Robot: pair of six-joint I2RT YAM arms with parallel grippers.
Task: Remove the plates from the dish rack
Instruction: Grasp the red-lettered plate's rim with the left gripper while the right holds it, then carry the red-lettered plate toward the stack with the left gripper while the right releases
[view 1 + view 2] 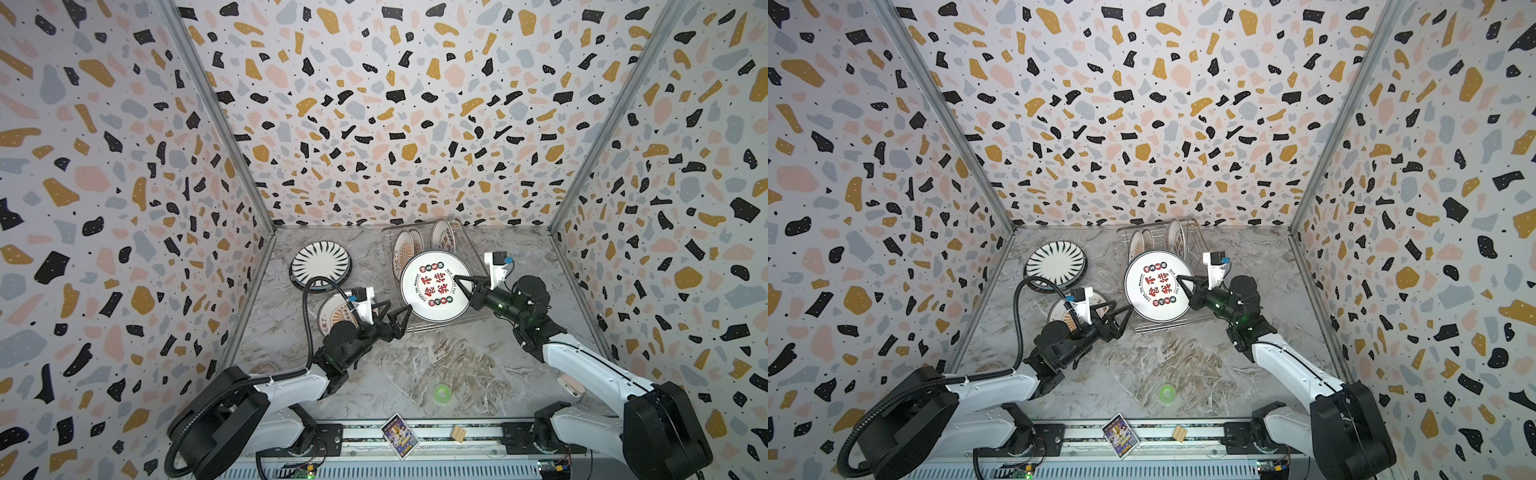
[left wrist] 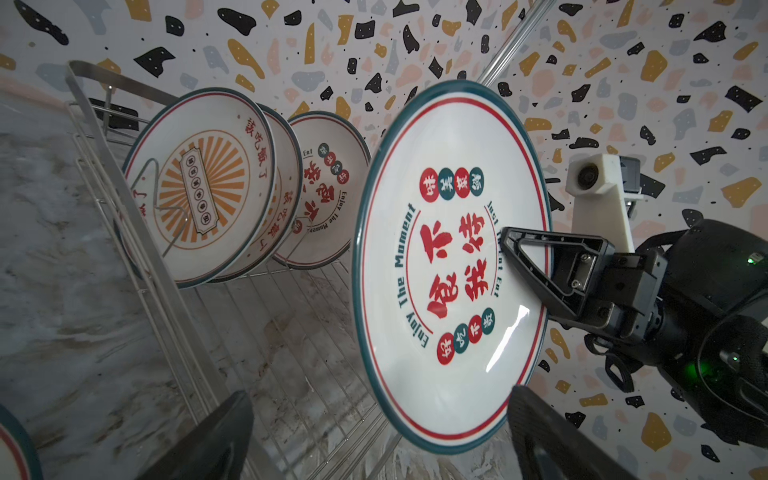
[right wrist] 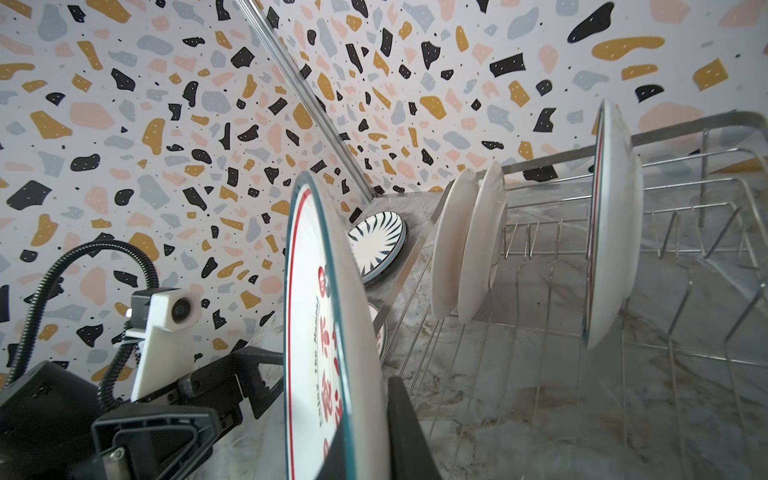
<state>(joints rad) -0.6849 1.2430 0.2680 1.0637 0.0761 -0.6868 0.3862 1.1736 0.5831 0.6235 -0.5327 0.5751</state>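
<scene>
Holding the teal-rimmed lettered plate (image 1: 434, 286) on edge above the dish rack (image 1: 449, 323), the right gripper (image 1: 460, 281) was clamped shut on its rim, one finger lying across the printed face in the left wrist view. The left gripper (image 1: 398, 309) stood spread wide at the opposite edge. The plate's rim lay between its fingers (image 2: 216, 436), and neither one clearly touched it. This looked like a handover, partway through the unloading. Three plates stood upright among the prongs, the sunburst plate (image 2: 199, 187) nearest the left wrist camera. A black-striped plate (image 1: 321, 262) and a second sunburst plate (image 1: 332, 318) lay flat on the marble table (image 1: 436, 365) to the left. The next move seemed to call for the left fingers to close firmly on the rim before the right gripper let go. After that, a carry leftward would bring the plate to those already laid out.
</scene>
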